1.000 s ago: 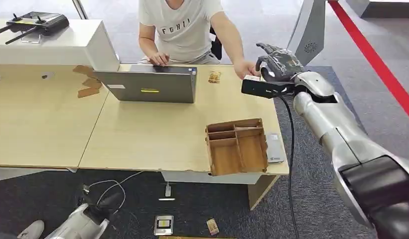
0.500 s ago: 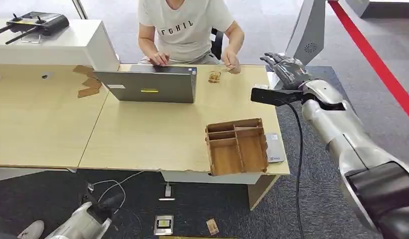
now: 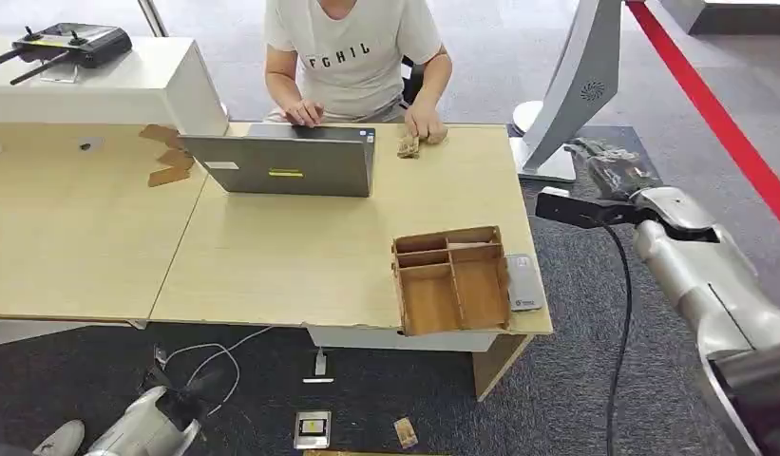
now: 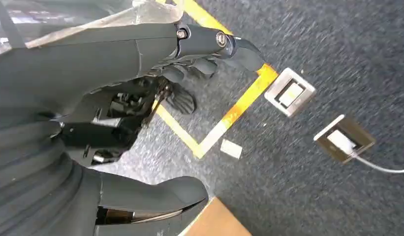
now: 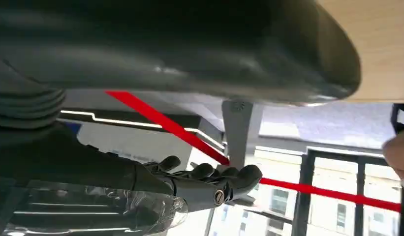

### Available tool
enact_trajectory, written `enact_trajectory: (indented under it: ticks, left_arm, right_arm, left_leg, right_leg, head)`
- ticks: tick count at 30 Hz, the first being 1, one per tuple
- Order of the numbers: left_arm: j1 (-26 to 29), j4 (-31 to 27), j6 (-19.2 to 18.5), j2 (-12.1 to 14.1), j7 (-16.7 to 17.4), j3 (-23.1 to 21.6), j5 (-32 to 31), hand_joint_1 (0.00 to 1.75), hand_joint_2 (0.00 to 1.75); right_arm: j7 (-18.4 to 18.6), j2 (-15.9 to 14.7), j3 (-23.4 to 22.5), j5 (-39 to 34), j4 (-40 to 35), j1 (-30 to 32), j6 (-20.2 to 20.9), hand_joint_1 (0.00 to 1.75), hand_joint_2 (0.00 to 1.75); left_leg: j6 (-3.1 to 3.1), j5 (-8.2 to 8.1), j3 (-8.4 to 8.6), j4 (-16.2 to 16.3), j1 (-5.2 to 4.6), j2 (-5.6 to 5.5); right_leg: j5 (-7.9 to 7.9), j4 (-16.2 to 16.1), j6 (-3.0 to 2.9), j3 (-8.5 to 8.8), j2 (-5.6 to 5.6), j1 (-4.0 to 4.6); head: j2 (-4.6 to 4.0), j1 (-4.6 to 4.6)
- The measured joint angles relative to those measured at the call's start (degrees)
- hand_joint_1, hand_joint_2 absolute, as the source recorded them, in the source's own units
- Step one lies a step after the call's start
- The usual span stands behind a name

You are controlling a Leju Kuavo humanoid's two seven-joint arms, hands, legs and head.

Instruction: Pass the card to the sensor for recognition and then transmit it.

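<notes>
The right hand hovered past the right edge of the table with its fingers spread and nothing in them, while the left hand hung over the dark carpet, also spread and empty. The pale wooden table stood on that carpet, with a red stripe and a white stand beyond its right edge. A laptop sat at the far edge before a seated person, whose hand rested just beside a small wooden piece; I could not tell where the card lay. A compartmented wooden tray sat at the near right corner, just beside a flat grey device.
</notes>
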Motion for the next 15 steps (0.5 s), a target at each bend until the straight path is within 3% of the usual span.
enact_trajectory:
  ticks: [9,15]
  left_arm:
    - [0.7,0.1,-1.6,3.1,1.9,-5.0,-6.6,0.0,1.75]
    - [0.9,0.2,-1.6,4.8,1.7,-8.4,-9.0,0.0,1.75]
  right_arm:
    - [1.5,-5.6,-2.3,-2.5,1.6,6.7,-0.4,0.0,0.0]
    - [1.7,-6.9,-3.9,-4.2,2.3,10.9,-1.8,0.0,0.0]
  left_leg:
    - [0.01,-0.01,-0.04,0.0,0.03,0.0]
    - [0.0,-0.01,-0.04,0.0,0.02,0.02]
  right_leg:
    - [-0.01,0.0,0.01,0.0,0.0,0.02]
    - [-0.01,0.0,0.01,-0.03,0.0,0.01]
  head:
    - [0.0,-0.02]
    - [0.0,0.0]
